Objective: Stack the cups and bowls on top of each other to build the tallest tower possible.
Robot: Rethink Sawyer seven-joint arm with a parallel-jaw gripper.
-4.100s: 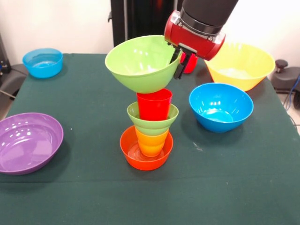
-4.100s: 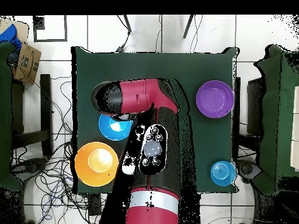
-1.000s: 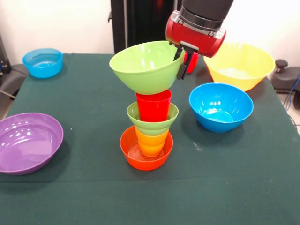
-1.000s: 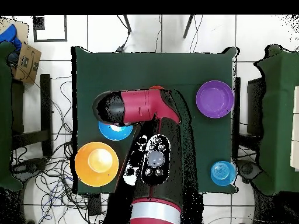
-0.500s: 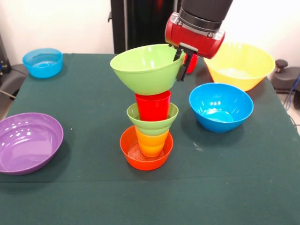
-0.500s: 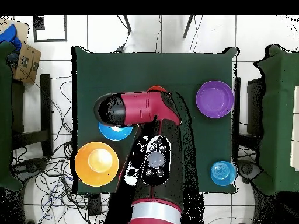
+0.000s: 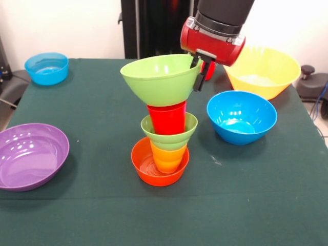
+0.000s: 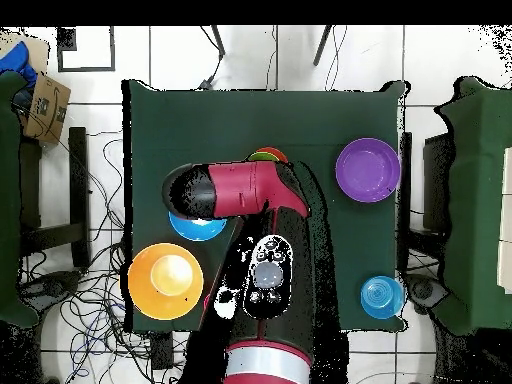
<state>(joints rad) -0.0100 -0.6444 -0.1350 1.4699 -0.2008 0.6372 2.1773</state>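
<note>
The large green bowl (image 7: 160,78) sits tilted on the red cup (image 7: 167,117) topping the tower (image 7: 165,138) at mid-desk (image 7: 246,205). The pincer (image 7: 199,72) grips its rim. Release should be gentle and straight up, since the stack looks slightly tilted.

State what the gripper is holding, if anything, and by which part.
The gripper holds the large green bowl by its rim, on the side towards the yellow bowl.
</note>
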